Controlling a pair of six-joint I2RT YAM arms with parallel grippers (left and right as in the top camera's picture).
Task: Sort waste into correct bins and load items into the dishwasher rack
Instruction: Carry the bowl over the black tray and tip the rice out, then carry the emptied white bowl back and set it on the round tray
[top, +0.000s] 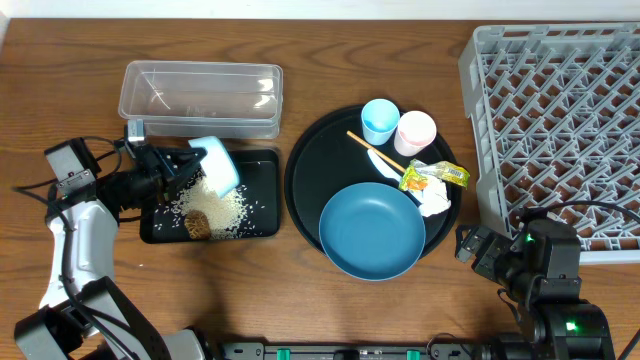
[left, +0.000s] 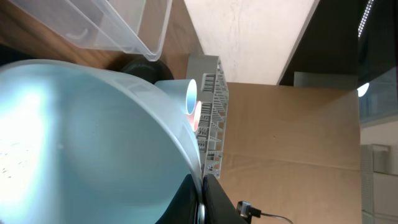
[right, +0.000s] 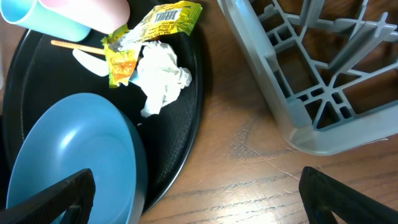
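Plainly, the rack (top: 560, 130) fills the far right of the counter (top: 60, 80), and the coming move turns on how far that lies from the bowl. The round tray (top: 296, 180) sits in the middle, with the plate (top: 372, 232) on its near half. To the left, the tub (top: 200, 90) stands at the back with the black tray (top: 262, 175) just in front of it. The bowl (top: 216, 165) hangs tipped on edge over the back of the black tray. The left end effector (top: 192, 163) is clenched on its rim from the left. The left wrist view shows that rim caught between the dark fingers (left: 217, 199), with the rack far beyond. So the rack lies straight to the bowl's right, across the whole round tray, and the blue cup (top: 380, 120) and pink cup (top: 415, 130) stand along that line. The right end effector (right: 196, 198) is spread wide and empty, low over the counter between the round tray's near right edge and the rack's near corner. It is the arm nearer the rack, and nearer the wrapper (top: 435, 177) and tissue (top: 434, 200), which lie just ahead and left of it. Rice (top: 225, 210) and a brown lump (top: 197, 222) lie on the black tray under the bowl. By judgement, the bowl must travel rightward, high enough to clear the cups.
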